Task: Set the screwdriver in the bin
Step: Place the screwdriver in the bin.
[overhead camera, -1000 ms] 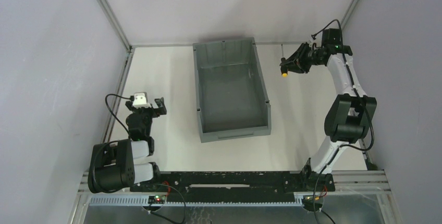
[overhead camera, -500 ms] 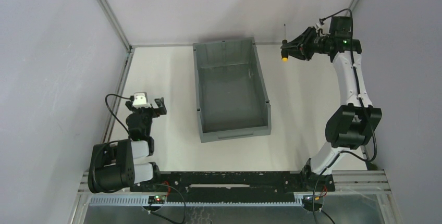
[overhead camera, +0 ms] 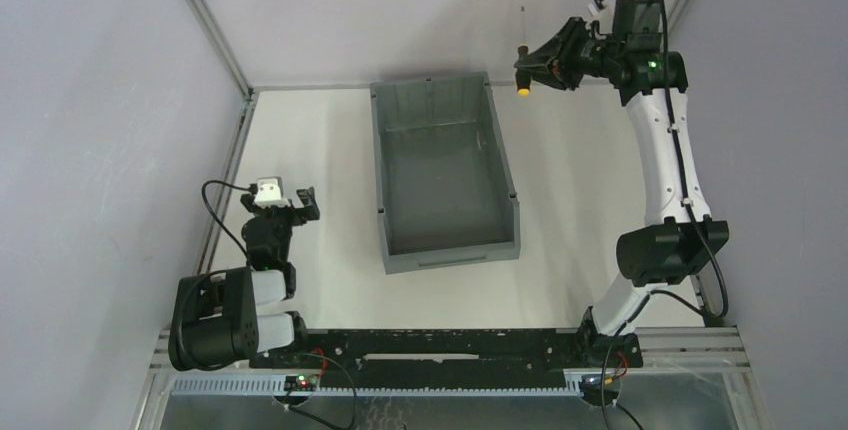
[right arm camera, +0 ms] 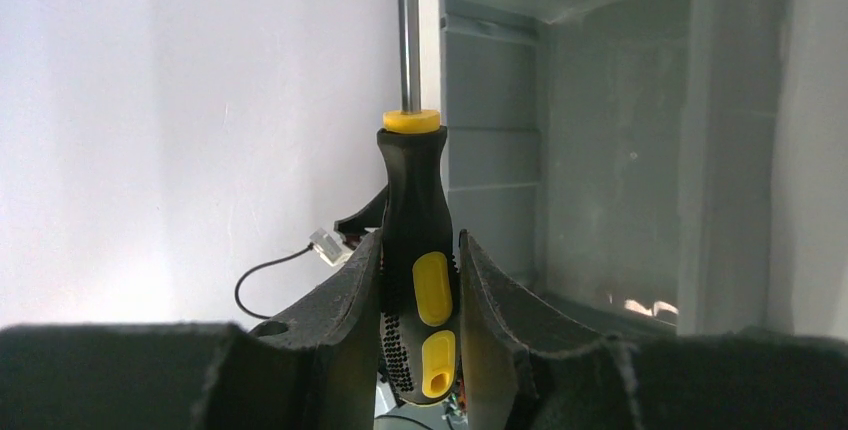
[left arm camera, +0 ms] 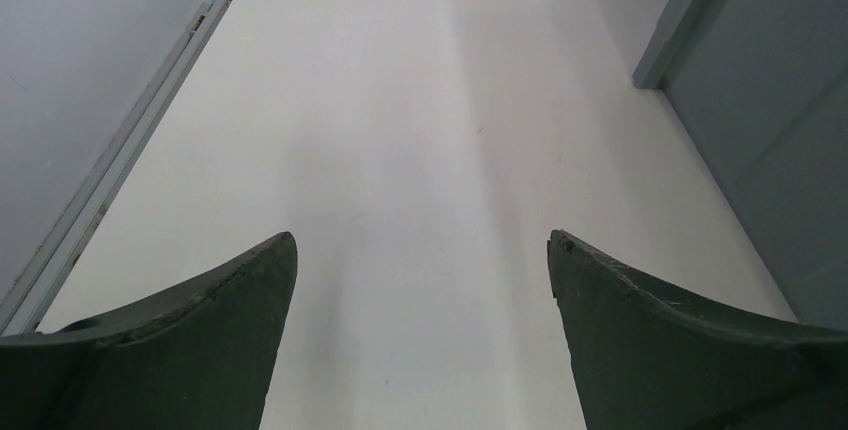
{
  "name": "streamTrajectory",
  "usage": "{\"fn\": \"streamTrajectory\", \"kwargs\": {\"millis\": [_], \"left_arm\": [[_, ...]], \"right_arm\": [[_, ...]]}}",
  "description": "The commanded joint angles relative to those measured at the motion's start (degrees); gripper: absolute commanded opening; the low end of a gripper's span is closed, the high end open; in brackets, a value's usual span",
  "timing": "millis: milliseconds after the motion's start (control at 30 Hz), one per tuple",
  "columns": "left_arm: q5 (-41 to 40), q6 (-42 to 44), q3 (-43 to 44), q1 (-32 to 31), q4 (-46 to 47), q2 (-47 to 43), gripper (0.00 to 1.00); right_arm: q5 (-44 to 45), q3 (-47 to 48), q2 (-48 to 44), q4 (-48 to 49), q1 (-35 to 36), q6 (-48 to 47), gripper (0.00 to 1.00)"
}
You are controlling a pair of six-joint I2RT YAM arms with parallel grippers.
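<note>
One screwdriver (right arm camera: 412,190), one bin (overhead camera: 450,253), one left claw (left arm camera: 420,245), one right claw (right arm camera: 418,242).

The screwdriver (right arm camera: 412,180) loses its shaft tip past the right wrist view's top edge, its handle sides hidden by the right tool (right arm camera: 420,250). The left wrist view crops the bin (left arm camera: 770,120).

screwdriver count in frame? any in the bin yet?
1. The screwdriver is clamped in the right gripper, held aloft near the far right corner of the bin. None shows inside the bin, and its floor is in plain view from above.
</note>
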Motion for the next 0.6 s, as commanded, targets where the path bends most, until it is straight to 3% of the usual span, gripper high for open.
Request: {"fn": "streamTrajectory", "kwargs": {"millis": [0, 567], "left_arm": [[-0.3, -0.7, 2.2, -0.2, 2.4, -0.7, 1.0], [-0.3, -0.7, 2.2, -0.2, 2.4, -0.7, 1.0]], "right_arm": [[4.9, 5.2, -0.9, -2.6, 4.9, -1.7, 0.0], [25.2, 13.7, 7.3, -9.9, 21.9, -6.5, 0.0]]}}
